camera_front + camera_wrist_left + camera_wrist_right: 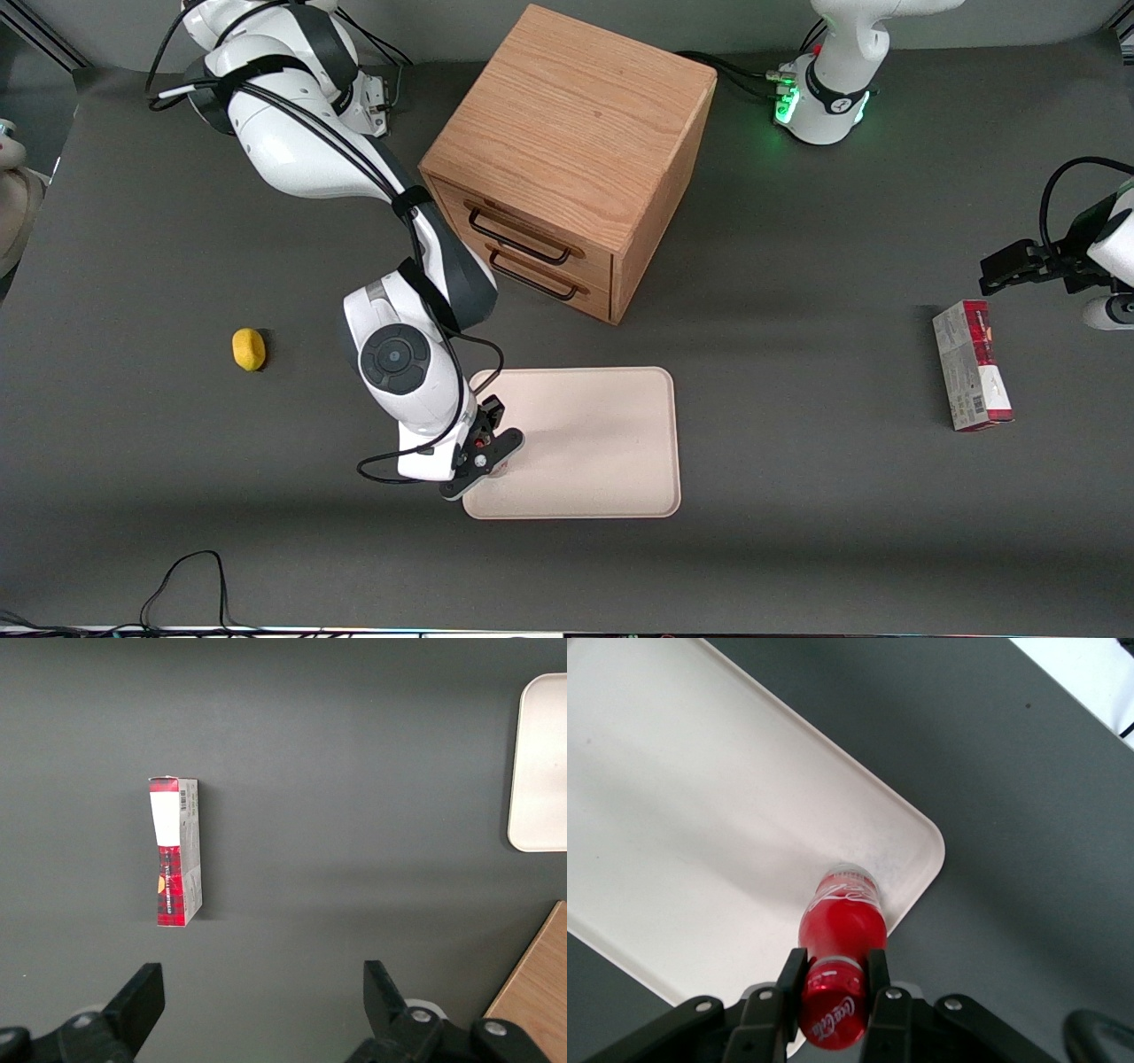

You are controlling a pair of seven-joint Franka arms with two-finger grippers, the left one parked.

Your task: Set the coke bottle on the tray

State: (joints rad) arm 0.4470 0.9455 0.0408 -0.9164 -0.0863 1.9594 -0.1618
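Gripper [834, 979] fingers pinch the red, white-lettered coke bottle [842, 921], seemingly upright, on the tray [700, 815].

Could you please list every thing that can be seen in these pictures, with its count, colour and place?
coke bottle: one, red with red cap and white lettering, upright over the left edge of the tray, gripped at the cap.
tray: one, cream-beige, on the table, nearer to the front camera than the cabinet.
cabinet: one, wooden, two drawers with dark handles, near the middle of the table.
yellow lump: one, yellow, on the table toward the working arm's end.
carton: one, red and grey, on the table toward the parked arm's end.
table: one, dark grey.
hand: one, black fingers, shut on the coke bottle, above the tray's left edge.
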